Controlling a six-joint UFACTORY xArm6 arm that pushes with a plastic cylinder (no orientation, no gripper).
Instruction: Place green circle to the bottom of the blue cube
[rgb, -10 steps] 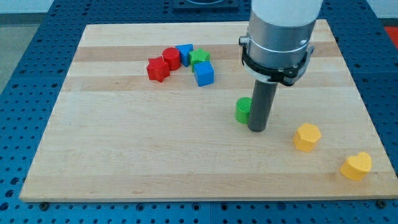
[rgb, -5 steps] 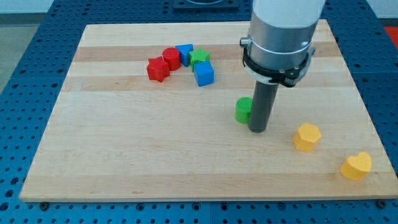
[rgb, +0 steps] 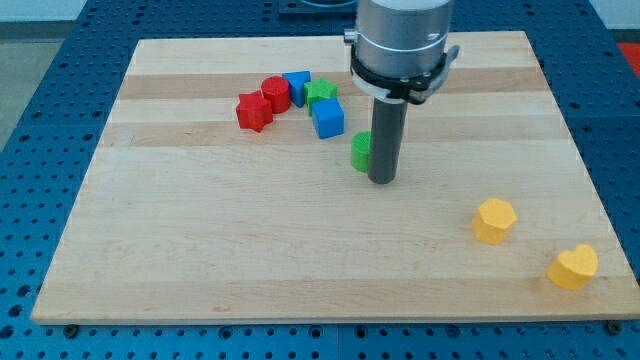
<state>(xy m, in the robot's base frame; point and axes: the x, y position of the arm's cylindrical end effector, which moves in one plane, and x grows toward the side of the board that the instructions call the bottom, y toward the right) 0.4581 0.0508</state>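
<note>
The green circle (rgb: 361, 151) is a small green cylinder near the board's middle, partly hidden by my rod. My tip (rgb: 381, 181) touches its right side. The blue cube (rgb: 327, 118) sits up and to the view's left of the green circle, a short gap apart. The green circle is below and slightly right of the blue cube.
Near the blue cube lie a green star (rgb: 321, 94), a second blue block (rgb: 296, 85), a red cylinder (rgb: 276, 93) and a red star (rgb: 254, 111). A yellow hexagon (rgb: 493, 220) and a yellow heart (rgb: 573, 267) lie at the lower right of the wooden board (rgb: 200, 250).
My tip has moved up and to the view's left, pushing the green circle with it toward the blue cube. The other blocks have not moved.
</note>
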